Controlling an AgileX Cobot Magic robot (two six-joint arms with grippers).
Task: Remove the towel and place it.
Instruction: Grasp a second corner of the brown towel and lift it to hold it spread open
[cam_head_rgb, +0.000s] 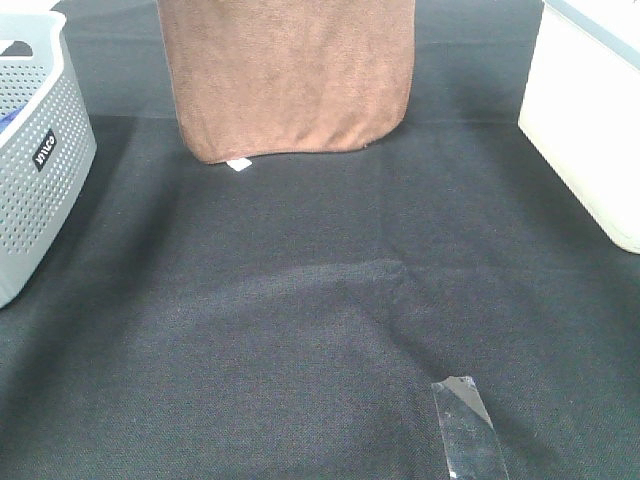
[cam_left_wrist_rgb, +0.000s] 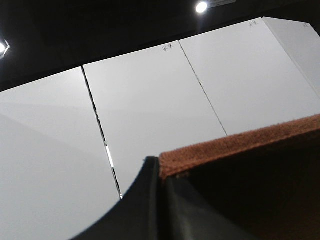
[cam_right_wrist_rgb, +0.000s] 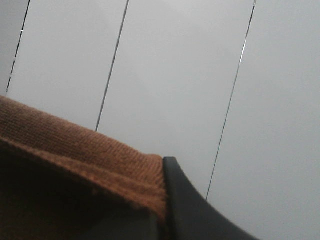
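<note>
My left hand (cam_left_wrist_rgb: 161, 175) and right hand (cam_right_wrist_rgb: 164, 200) each clamped on the top edge of the brown towel (cam_head_rgb: 290, 75), towel hung at the black worktop's (cam_head_rgb: 320, 300) far side, white tag (cam_head_rgb: 238, 164) at its lower edge

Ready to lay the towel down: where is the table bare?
Widest bare black cloth lies between the grey basket and the white bin, in front of the hanging towel. A tape strip lies front right. Beside both containers it is tight.
</note>
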